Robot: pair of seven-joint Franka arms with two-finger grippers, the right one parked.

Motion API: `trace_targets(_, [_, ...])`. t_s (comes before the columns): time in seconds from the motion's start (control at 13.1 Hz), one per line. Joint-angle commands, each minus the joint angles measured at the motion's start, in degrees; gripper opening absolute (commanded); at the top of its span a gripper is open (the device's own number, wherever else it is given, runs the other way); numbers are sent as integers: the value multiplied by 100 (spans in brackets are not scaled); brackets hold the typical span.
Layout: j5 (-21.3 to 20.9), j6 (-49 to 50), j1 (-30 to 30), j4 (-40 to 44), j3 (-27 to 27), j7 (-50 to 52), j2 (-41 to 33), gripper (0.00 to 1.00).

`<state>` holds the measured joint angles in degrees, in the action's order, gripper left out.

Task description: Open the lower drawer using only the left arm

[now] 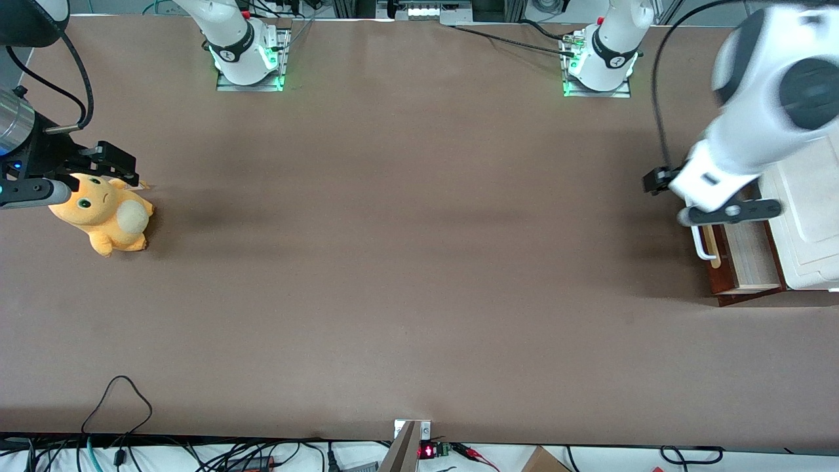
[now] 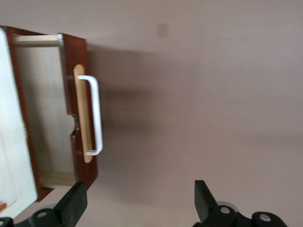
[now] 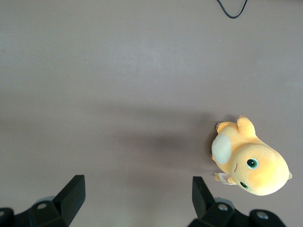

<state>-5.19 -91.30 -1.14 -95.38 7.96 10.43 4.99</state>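
From the front I see my left arm hanging over the cabinet at the working arm's end of the table, with the lower drawer pulled partly out beneath it, its white handle facing the table's middle. On the left wrist camera my gripper is wide open and holds nothing, hovering above the bare table in front of the drawer; the handle's long axis runs in line with the finger gap, so I judge the wrist need not turn before gripping. The right wrist camera shows only an orange plush toy.
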Motion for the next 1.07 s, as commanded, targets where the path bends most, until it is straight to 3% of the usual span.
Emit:
trace_targets(0.0, [501,-107,35,-60,-365,-576,-278,100])
trace_targets(0.99, [449,-169,132,1,-383,-840,-358,100])
